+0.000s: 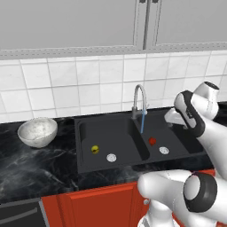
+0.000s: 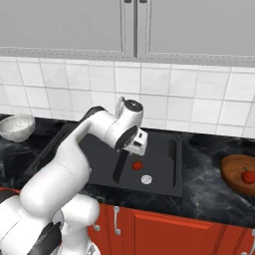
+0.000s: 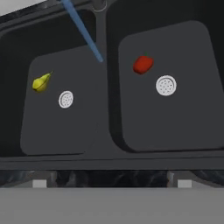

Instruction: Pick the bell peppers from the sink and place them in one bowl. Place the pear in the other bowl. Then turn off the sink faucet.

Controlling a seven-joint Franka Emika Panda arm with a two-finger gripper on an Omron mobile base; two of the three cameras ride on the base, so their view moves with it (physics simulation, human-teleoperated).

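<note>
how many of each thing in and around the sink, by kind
red bell peppers: 2, one in the sink's right basin, one in the wooden bowl
yellow pear: 1
drain discs: 2
bowls: 2, white and wooden
faucet: 1
total: 8

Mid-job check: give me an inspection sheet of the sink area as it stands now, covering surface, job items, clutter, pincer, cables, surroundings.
Surface: black marbled counter around a black double sink.
Job's things: red pepper in the right basin beside its drain; second pepper in a wooden bowl on the counter to the right; yellow pear in the left basin; white bowl left of the sink, nothing seen inside; tap running, blue stream falling at the divider between the basins.
Clutter: nothing seen.
Pincer: open, above the sink, holding nothing.
Cables: nothing seen.
Surroundings: white tiled wall, grey upper cupboards, red lower cupboards.
</note>
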